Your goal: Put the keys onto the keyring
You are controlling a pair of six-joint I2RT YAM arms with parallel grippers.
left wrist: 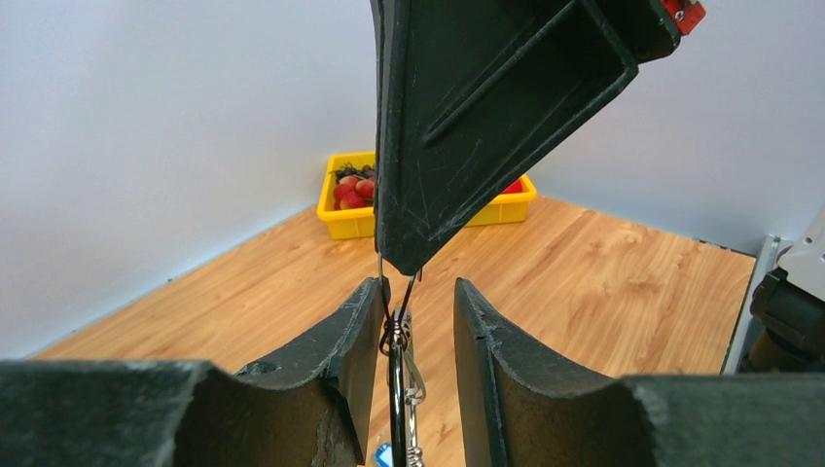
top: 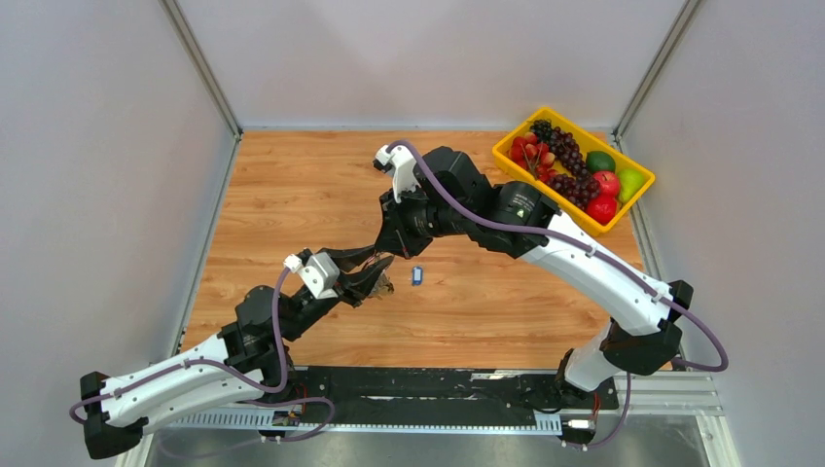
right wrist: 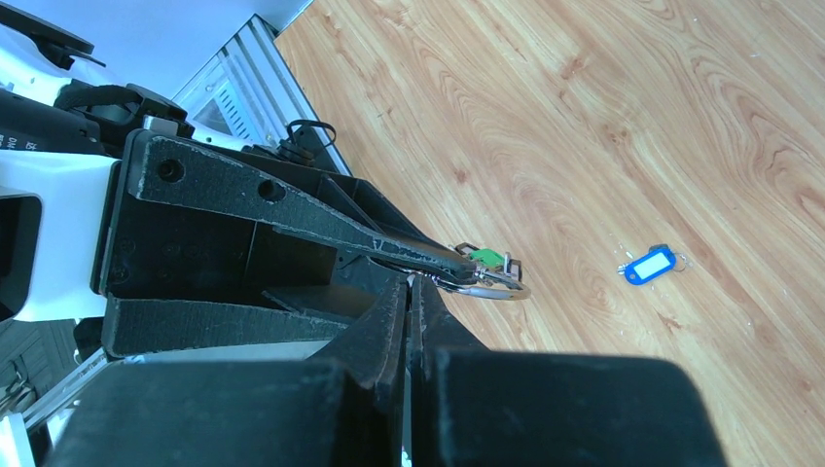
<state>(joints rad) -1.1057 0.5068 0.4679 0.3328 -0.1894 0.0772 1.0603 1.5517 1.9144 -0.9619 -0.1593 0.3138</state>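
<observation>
Thin round silver wire keyring (right wrist: 496,290), green-tagged key (right wrist: 486,258) apparently threaded, pinched aloft by fully closed right gripper (right wrist: 413,282) between half-parted, non-gripping left gripper (left wrist: 418,292) jaws; small blue-tagged silvery key (right wrist: 650,265) on wooden table (right wrist: 603,117), probably next, needing pickup and threading.

The left arm (top: 185,375) reaches in low from the near-left corner, forearm stretched forward, its hand (top: 375,282) pointing right with the fingers (left wrist: 355,341) standing partly apart. The right arm (top: 593,263) arches high from the near-right, elbow bent, wrist turned down. Its hand (top: 389,255) meets the left one tip to tip, pinched shut on the keyring (right wrist: 498,290).
</observation>
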